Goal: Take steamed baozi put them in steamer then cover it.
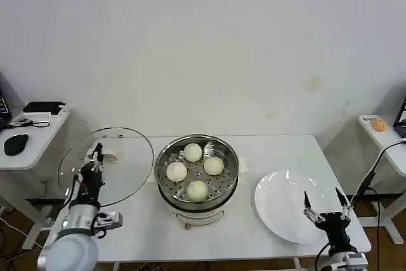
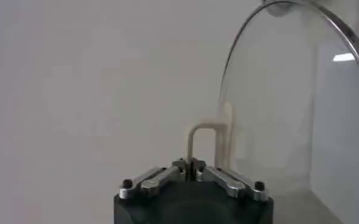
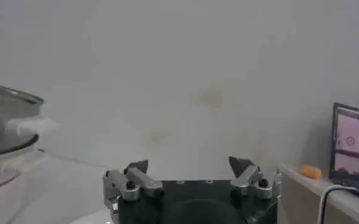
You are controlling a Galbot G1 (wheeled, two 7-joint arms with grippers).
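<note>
Nearest, the right gripper (image 1: pixel 326 211) hangs with fingers spread and nothing in them over the near edge of the bare plate (image 1: pixel 279 211), at the table's (image 1: pixel 266 147) right. On the left, the left gripper (image 1: pixel 95 158) is clamped on the handle (image 2: pixel 202 141) of the glass lid (image 1: pixel 127 157), held tilted up on edge. The steamer (image 1: pixel 197 176) sits just right of it, all four baozi (image 1: pixel 197 189) inside. I judge covering remains: the lid must swing right and level out, with open room above the pot.

Right claw (image 3: pixel 190 165) spread wide, nothing between fingertips (image 3: pixel 138 166), facing pale wall. Steamer (image 3: pixel 5 125) at frame edge, shiny rim in sight. Far side: small orange object (image 3: pixel 311 171) on ledge beside lit screen (image 3: pixel 352 146).
</note>
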